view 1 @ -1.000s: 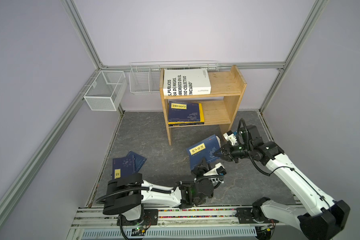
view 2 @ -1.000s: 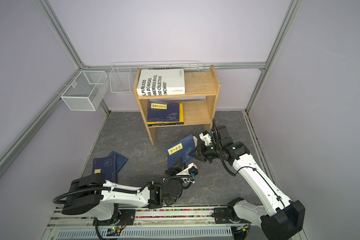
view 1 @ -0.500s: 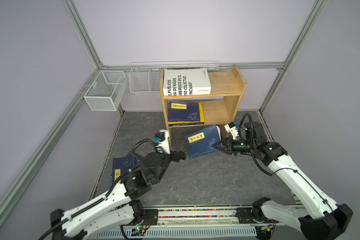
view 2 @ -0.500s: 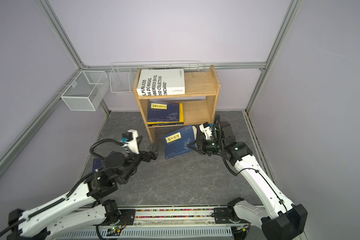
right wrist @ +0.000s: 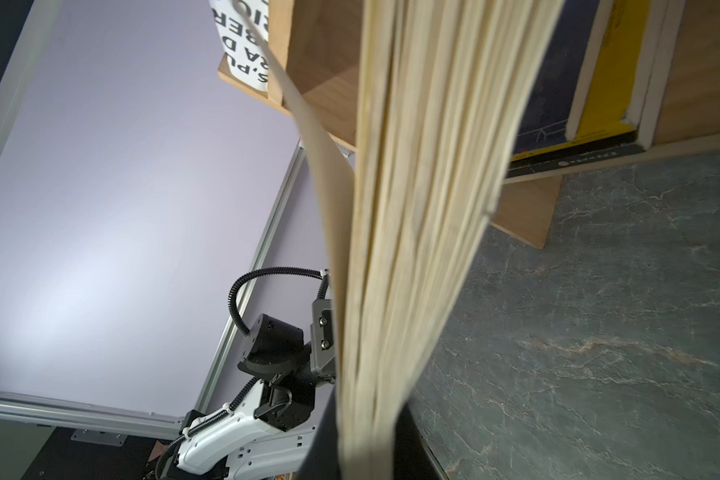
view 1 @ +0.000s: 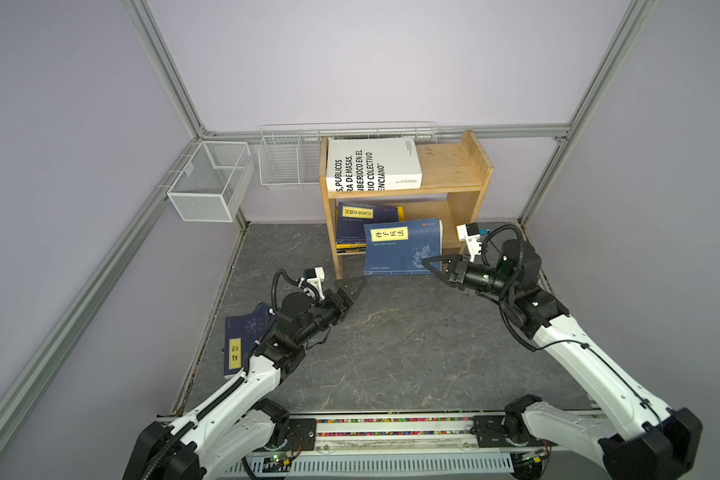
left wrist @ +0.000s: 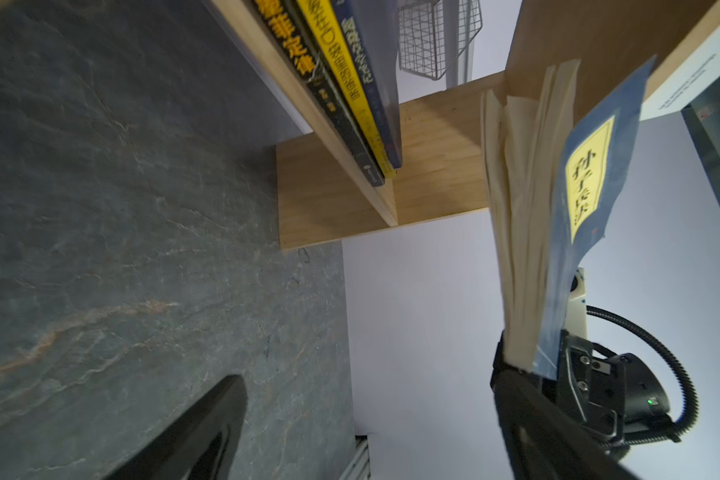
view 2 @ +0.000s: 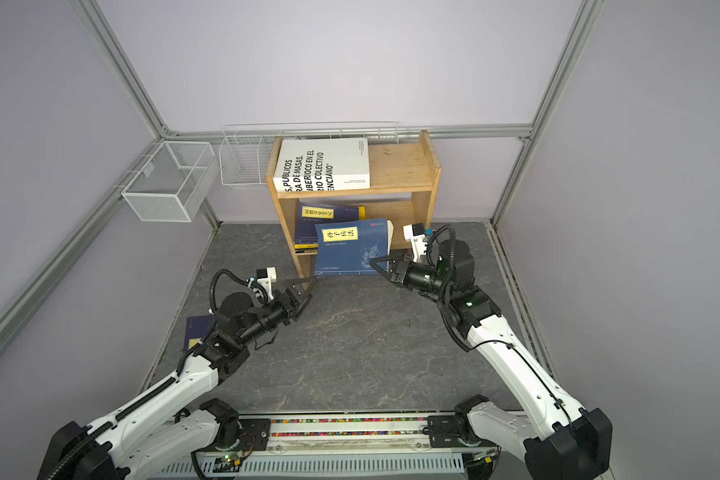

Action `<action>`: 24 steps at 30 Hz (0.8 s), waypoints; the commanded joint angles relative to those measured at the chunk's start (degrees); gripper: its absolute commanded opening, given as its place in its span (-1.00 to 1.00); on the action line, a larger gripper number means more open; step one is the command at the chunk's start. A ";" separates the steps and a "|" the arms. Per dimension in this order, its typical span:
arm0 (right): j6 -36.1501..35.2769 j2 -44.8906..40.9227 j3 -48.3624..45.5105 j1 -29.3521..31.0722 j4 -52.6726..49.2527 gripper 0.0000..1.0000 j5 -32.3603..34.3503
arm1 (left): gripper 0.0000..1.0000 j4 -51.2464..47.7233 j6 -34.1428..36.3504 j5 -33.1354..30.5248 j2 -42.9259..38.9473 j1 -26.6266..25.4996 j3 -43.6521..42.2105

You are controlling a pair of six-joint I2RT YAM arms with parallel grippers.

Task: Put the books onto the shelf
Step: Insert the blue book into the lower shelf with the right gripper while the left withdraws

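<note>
The pine shelf stands at the back, a thick white book lying on its top tier. A navy book tops a stack of books on the lower tier, above yellow and black ones. My right gripper is shut on the corner of another navy book, which hangs in front of the lower tier with its pages fanned. Open and holding nothing, my left gripper hovers near the shelf's left foot. A further navy book lies on the floor under the left arm.
Two white wire baskets hang on the frame left of the shelf. The shelf's side panels flank the lower opening. A rail runs along the front edge of the grey floor.
The left gripper let go of the navy book, opened and swung left toward the shelf's foot. The right gripper carried that book up to the front of the lower tier.
</note>
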 commanded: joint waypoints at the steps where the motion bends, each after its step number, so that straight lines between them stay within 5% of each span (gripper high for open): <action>1: 3.49 -0.39 -0.65 0.37 8.31 -0.78 1.12 | 0.88 16.81 -7.65 3.69 1.18 0.03 1.52; 13: 10.33 7.19 -0.59 2.55 19.33 -0.77 2.83 | 0.69 35.85 -11.08 0.25 13.55 -3.09 5.68; 20: 11.75 10.42 0.11 4.96 22.86 -0.77 4.23 | 0.32 41.58 -9.85 -2.08 21.53 -5.91 10.75; 24: 14.01 11.04 -1.99 5.38 26.27 -0.76 7.09 | -0.12 38.51 -6.01 -4.94 23.30 -6.72 13.35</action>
